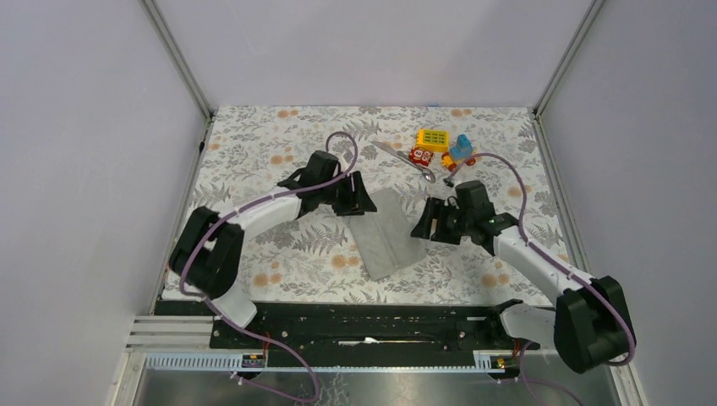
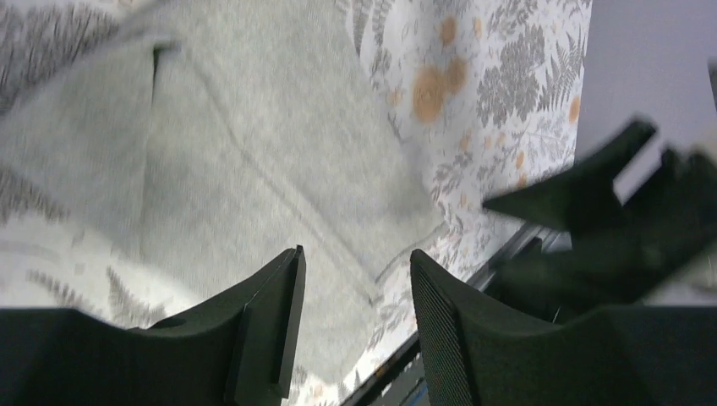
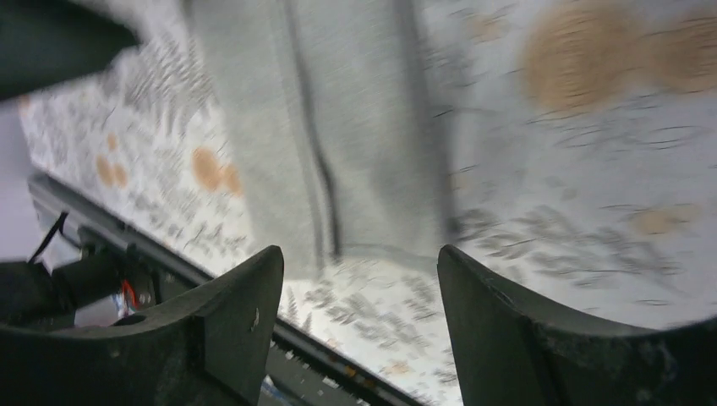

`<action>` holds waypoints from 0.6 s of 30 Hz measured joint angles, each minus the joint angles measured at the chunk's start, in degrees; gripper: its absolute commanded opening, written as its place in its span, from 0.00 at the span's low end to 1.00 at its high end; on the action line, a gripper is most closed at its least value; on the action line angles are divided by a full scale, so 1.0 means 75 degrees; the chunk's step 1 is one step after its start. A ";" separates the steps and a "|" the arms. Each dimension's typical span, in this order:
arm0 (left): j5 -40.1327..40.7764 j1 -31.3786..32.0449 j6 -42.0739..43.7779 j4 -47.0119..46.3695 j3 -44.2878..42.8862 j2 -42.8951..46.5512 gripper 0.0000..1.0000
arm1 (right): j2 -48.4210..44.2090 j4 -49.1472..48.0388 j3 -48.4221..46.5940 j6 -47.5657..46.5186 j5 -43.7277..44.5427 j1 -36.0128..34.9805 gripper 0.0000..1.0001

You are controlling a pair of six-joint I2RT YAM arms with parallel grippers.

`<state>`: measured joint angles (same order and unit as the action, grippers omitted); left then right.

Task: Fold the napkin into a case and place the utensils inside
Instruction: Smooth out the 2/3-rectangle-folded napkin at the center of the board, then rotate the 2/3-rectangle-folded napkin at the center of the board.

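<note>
Napkin (image 1: pixel 385 235): grey, folded into a long narrow strip with a seam-like fold line along it, lying flat and slanted at the middle of the counter. Whether anything is inside it cannot be told. Utensils (image 1: pixel 406 159): silver, lying outside the napkin on the tablecloth (image 1: pixel 279 144), further back and to the right, just beside the toy blocks (image 1: pixel 433 139).

Left jaws: apart, gripping nothing, over the napkin's far left end. Right jaws: wide, gripping nothing, at the napkin's right edge. Both wrist views are blurred.

Writing: dark marks on the yellow block, too small to read.

Surface: the counter is covered by a white tablecloth printed with grey ferns and orange flowers. Plain pale walls (image 1: pixel 372 51) stand on three sides, with metal frame posts (image 1: pixel 182 63) in the corners. A black rail (image 1: pixel 363 317) at the near edge carries the arm bases.
</note>
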<state>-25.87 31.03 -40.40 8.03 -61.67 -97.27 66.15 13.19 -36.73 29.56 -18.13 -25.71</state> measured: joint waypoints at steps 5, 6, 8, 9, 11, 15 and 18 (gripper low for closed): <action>0.0154 0.0000 -0.0085 0.0009 0.1492 0.1396 0.54 | 0.1209 0.0064 -0.0093 -0.0580 -0.0525 0.1256 0.64; 0.0178 0.0000 -0.0149 -0.0023 0.1836 0.1582 0.54 | 0.1431 0.0079 -0.0093 -0.0624 -0.0586 0.1291 0.59; 0.0233 -0.0003 -0.0303 -0.0055 0.2559 0.1935 0.55 | 0.1859 -0.0032 -0.0087 -0.0676 -0.0799 0.1303 0.49; 0.0268 -0.0003 -0.0388 -0.0006 0.2888 0.2095 0.55 | 0.2025 -0.0140 -0.0061 -0.0679 -0.0924 0.1303 0.45; 0.0344 0.0000 -0.0460 0.0248 0.3276 0.2372 0.56 | 0.2197 -0.0466 0.0090 -0.0627 -0.1148 0.1303 0.34; 0.0516 0.0003 -0.0463 0.0533 0.3325 0.2841 0.57 | 0.2235 -0.1405 0.0801 -0.0181 -0.1620 0.1239 0.11; 0.0667 0.0003 -0.0402 0.0592 0.3162 0.2923 0.56 | 0.2197 -0.2605 0.1469 0.0729 -0.1836 0.0790 0.05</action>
<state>-20.86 31.05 -43.42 12.47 -37.95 -75.35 82.63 -6.35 -25.71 35.03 -31.90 -19.79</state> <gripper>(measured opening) 0.569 0.095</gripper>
